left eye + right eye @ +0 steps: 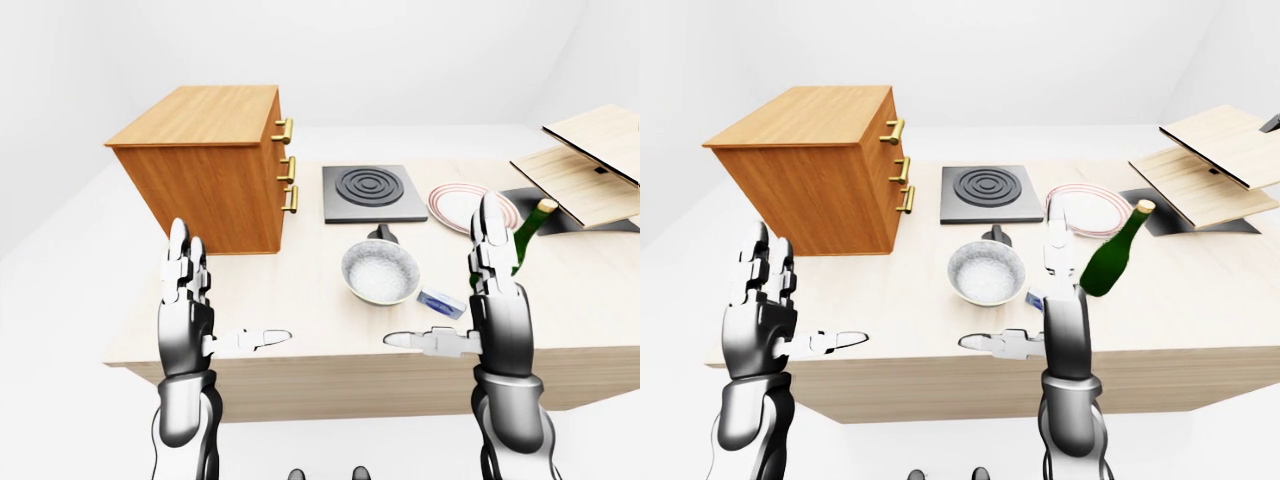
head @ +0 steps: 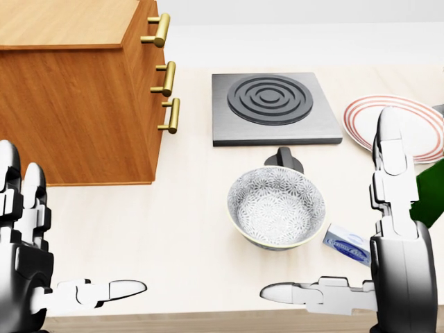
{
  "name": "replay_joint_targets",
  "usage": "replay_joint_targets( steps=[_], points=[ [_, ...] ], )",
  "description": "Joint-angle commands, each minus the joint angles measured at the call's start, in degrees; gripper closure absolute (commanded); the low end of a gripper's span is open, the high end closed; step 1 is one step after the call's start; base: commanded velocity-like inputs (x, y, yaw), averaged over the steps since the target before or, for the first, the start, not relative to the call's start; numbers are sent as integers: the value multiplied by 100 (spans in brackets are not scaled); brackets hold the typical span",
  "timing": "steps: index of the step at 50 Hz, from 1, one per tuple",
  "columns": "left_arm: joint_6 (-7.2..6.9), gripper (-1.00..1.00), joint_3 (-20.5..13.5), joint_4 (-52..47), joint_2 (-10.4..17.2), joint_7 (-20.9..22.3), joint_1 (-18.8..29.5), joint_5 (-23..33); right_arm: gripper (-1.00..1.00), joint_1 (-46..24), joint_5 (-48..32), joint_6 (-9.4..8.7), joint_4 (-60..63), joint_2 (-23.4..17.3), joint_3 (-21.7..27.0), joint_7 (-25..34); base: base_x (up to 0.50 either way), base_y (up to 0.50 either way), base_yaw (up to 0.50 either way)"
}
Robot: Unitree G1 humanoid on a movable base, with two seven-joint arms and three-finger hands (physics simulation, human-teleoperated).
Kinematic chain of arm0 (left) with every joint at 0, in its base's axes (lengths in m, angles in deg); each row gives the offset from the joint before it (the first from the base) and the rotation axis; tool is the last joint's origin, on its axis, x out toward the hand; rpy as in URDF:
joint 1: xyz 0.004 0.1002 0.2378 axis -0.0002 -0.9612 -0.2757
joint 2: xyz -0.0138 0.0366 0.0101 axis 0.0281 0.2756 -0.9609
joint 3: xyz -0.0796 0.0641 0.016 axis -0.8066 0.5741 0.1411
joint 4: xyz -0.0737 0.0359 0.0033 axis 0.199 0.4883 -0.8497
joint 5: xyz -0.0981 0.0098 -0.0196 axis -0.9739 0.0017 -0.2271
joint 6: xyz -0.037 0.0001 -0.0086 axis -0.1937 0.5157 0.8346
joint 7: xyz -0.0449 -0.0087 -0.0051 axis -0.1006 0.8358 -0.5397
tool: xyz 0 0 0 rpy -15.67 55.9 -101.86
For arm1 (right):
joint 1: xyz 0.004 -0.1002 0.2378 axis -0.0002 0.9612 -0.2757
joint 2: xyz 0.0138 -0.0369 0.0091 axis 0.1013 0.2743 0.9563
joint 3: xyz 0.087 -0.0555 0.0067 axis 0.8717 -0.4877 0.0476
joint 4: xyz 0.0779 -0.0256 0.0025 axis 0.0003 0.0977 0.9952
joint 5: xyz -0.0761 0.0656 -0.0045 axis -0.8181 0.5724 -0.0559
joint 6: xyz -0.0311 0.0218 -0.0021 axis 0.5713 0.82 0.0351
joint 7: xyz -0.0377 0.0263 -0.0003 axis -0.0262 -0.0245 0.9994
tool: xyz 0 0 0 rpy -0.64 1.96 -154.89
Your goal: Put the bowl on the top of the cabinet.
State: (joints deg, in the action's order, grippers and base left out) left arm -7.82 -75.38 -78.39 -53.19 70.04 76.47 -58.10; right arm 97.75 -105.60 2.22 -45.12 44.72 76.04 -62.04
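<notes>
Raising: left hand [image 1: 185, 300] and right hand [image 1: 497, 300], upright, fingers close together, thumbs pointing inward, both empty.
Bowl [image 2: 276, 207]: on table [image 1: 300, 300], between hands, apart from each.
Cabinet [image 1: 210, 165]: bowl's upper left.
Right-eye only: whole green bottle [image 1: 1115, 255], tilted.

The left hand [image 1: 187, 300] and right hand [image 1: 495, 290] are built alike: glossy silver-grey shells divided by black joint gaps. Segmented fingers [image 2: 388, 166] with rounded grey tips are carried by each. The forearms [image 1: 1072, 400] are formed of bulbous chrome-like casings banded with black. No cables or markings can be made out.
</notes>
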Motion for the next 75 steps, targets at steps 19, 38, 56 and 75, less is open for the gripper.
replay_joint_targets(
  steps=[19,38,56,75],
  points=[
    [0,-100,22,-4,2,13,-9,5,-100,-3,29,0,-62,-1,-3,26,0,43,0],
    [0,-100,3,45,3,-27,53,17,-100,-60,48,0,-159,-5,42,8,0,40,0],
    [0,-100,4,139,11,13,39,-5,-100,-25,68,0,-217,-16,-25,33,0,9,0],
    [0,-100,13,158,16,29,51,0,-100,-50,69,0,-241,-26,-47,66,16,0,0]
  ],
)
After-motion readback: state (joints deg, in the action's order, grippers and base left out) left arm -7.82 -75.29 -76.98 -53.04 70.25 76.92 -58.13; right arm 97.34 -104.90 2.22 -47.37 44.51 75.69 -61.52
